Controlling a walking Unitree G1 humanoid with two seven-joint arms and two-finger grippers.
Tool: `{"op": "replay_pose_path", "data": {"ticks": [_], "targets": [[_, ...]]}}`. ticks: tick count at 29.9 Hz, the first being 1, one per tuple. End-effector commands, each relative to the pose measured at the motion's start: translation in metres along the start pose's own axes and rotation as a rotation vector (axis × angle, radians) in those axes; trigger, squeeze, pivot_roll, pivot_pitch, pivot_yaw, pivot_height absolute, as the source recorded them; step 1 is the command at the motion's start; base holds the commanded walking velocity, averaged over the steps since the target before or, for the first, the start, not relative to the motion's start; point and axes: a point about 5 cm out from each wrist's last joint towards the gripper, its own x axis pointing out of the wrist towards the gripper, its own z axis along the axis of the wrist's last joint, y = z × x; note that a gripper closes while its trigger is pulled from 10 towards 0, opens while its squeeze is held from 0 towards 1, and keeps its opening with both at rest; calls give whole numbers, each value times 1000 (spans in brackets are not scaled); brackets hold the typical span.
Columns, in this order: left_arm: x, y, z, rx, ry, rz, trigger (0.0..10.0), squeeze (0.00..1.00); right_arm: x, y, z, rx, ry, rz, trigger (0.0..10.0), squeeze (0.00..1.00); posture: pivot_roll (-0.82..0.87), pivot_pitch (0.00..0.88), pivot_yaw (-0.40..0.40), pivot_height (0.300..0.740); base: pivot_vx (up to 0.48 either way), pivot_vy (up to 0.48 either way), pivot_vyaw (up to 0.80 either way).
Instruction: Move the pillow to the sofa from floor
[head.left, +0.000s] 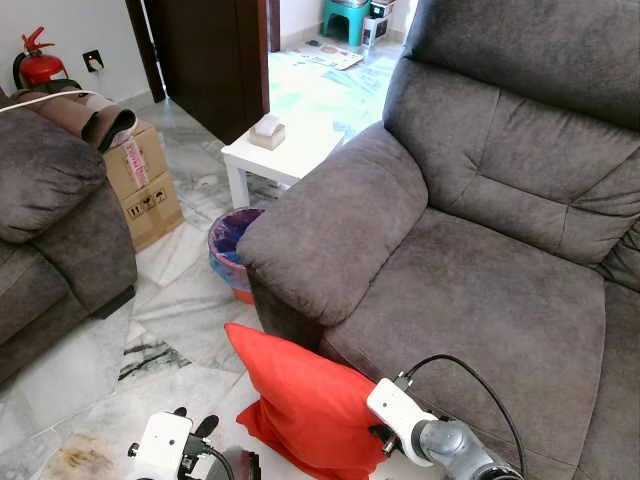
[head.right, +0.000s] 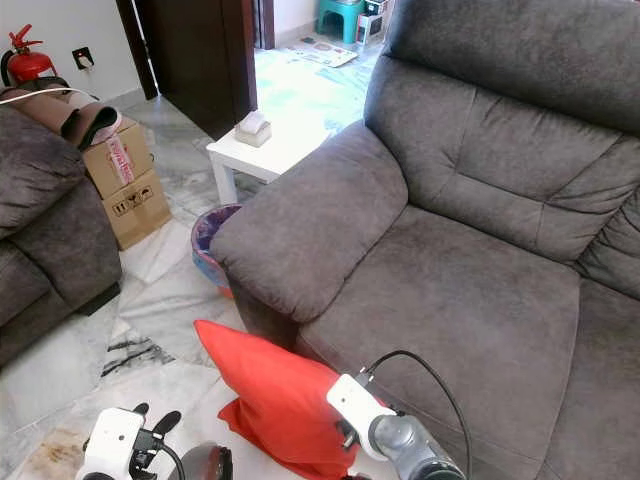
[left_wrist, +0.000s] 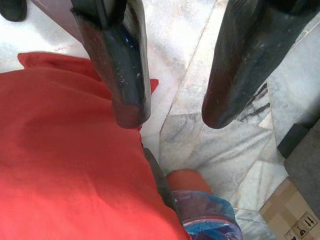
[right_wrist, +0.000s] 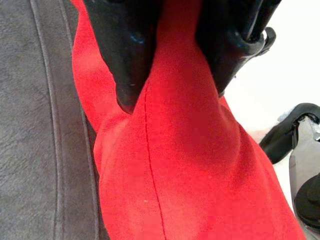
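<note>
One soft red pillow (right_wrist: 175, 150) (smooth cloth) bunches in the right pincer (right_wrist: 172, 80).

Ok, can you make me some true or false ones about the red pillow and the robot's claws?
1. The right claw is pinching the red pillow. True.
2. The pillow lies on the sofa seat. False: it stands on the floor, leaning against the sofa front.
3. The left claw is shut on the pillow. False: its fingers are open, beside the pillow.
4. A bin stands beside the sofa arm. True.
5. The white table has a box on it. True.
</note>
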Motion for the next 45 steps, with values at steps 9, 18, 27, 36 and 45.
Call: {"op": "replay_pose_path", "data": {"ticks": [9,18,27,36,45], "targets": [[0,4,0,9,1,11,10000,0,2,8,-3,34,-9,17,0,0,261,140,-66,637,0,0,0],[1,5,2,13,-7,14,10000,0,2,9,-2,42,-27,12,0,0,262,139,-61,637,0,0,0],[1,7,3,17,-8,16,10000,0,4,15,3,86,-65,47,0,0,262,139,-55,637,0,0,0],[2,10,4,24,-14,33,10000,0,4,18,4,232,-133,47,0,0,250,136,-52,637,0,0,0],[4,8,4,29,-13,26,10000,0,3,15,9,315,-200,-3,0,0,228,135,-47,637,0,0,0]]}}
